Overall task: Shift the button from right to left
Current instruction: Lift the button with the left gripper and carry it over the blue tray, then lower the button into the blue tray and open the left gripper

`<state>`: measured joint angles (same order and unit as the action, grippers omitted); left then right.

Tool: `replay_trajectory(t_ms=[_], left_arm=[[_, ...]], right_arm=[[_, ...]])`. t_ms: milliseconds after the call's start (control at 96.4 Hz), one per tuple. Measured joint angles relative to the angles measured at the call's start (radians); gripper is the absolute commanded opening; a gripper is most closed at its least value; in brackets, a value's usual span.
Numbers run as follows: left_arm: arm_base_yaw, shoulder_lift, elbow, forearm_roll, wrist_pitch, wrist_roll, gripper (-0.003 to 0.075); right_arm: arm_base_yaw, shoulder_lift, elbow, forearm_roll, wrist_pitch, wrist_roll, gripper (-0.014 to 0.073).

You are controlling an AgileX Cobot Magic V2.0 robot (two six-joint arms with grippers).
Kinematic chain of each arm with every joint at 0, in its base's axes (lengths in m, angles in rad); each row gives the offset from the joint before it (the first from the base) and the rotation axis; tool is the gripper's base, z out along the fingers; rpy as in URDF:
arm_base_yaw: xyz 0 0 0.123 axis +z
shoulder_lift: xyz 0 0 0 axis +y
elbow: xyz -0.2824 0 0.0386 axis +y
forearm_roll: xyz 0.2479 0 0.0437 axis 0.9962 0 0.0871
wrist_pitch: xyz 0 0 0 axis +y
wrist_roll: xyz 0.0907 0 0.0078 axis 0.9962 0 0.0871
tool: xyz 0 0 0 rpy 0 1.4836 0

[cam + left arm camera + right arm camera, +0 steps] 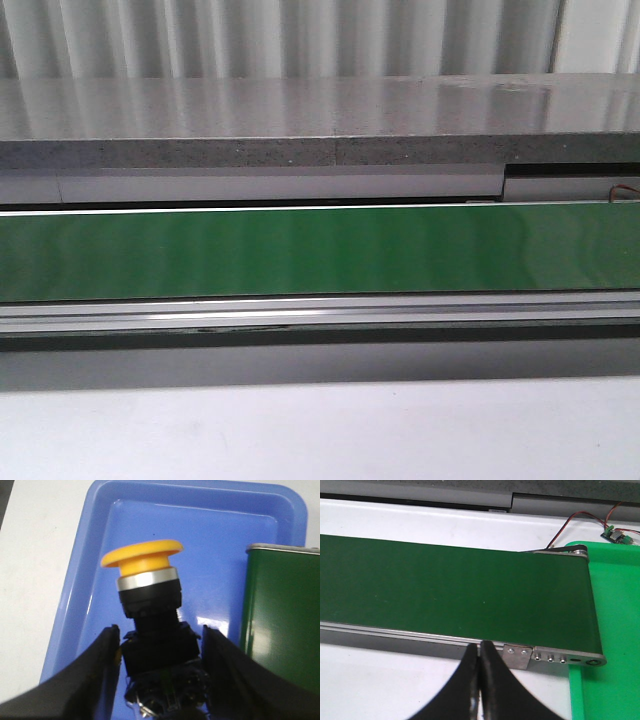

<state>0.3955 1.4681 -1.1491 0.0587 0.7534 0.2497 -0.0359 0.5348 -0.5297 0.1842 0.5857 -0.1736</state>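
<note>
The button (150, 605), with a round orange-yellow cap, a silver ring and a black body, shows only in the left wrist view. Its blocky base sits between the fingers of my left gripper (160, 650), which is shut on it, with the cap pointing away from the gripper. It hangs over the blue tray (75, 580). My right gripper (480, 652) is shut and empty over the white table, at the near rail of the green conveyor belt (450, 590). Neither gripper nor the button shows in the front view.
The belt's end (280, 620) stands beside the blue tray. The belt (320, 250) runs across the front view, with a grey ledge (300, 120) behind it. A green tray (615, 610) lies at the belt's right end, with a small circuit board and wires (615, 534) beyond it.
</note>
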Motion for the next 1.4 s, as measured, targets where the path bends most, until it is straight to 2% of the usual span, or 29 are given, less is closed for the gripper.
replay_trajectory(t_ms=[93, 104, 301, 633, 1203, 1297, 1400], left_arm=[[0.002, 0.053, 0.0, 0.038, -0.042, 0.005, -0.002], [0.002, 0.199, 0.0, 0.026, -0.138, 0.029, -0.002], [0.002, 0.273, 0.0, -0.018, -0.169, 0.133, -0.002], [0.008, 0.346, 0.0, -0.059, -0.173, 0.298, -0.002], [0.02, 0.375, 0.0, -0.089, -0.164, 0.395, -0.0018], [0.037, 0.375, 0.0, -0.096, -0.158, 0.41, 0.0016], [0.055, 0.375, 0.0, -0.115, -0.15, 0.43, 0.0124]], right_arm=[[0.0, 0.0, 0.0, 0.0, 0.0, 0.0, -0.0067], [0.0, 0.0, 0.0, 0.0, 0.0, 0.0, -0.0067], [0.0, 0.0, 0.0, 0.0, 0.0, 0.0, -0.0067], [0.0, 0.0, 0.0, 0.0, 0.0, 0.0, -0.0067], [0.0, 0.0, 0.0, 0.0, 0.0, 0.0, -0.0067], [0.0, 0.0, 0.0, 0.0, 0.0, 0.0, -0.0067], [0.0, 0.0, 0.0, 0.0, 0.0, 0.0, -0.0067]])
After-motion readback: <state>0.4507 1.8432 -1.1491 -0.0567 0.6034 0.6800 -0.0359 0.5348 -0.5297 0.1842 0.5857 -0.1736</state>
